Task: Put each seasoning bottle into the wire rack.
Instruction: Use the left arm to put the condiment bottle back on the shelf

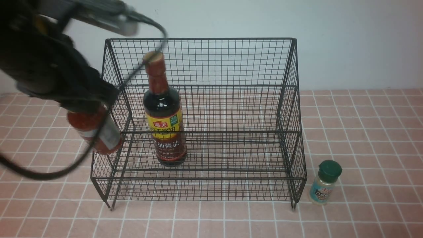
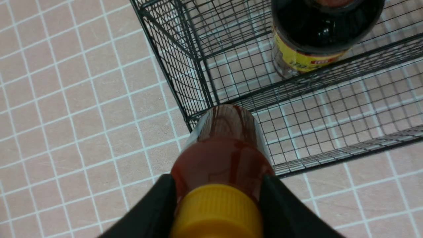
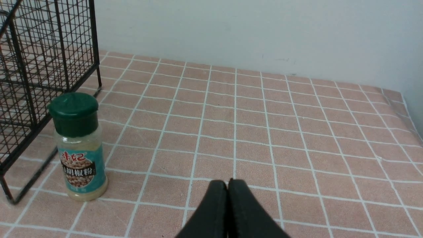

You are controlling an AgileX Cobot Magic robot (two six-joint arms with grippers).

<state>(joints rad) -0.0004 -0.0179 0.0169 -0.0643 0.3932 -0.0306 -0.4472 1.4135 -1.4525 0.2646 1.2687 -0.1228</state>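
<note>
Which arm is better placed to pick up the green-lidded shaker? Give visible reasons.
Right. The shaker stands right of the wire rack, before the right gripper, which is shut and empty. The left gripper holds the red sauce bottle at the rack's left side.

The work surface (image 1: 363, 132) carries a grid of square salmon-pink tiles divided by thin white grout lines, and it runs back to a plain pale wall (image 1: 347, 43). A few faint dark marks (image 3: 277, 59) show low on the wall, just above the surface.
</note>
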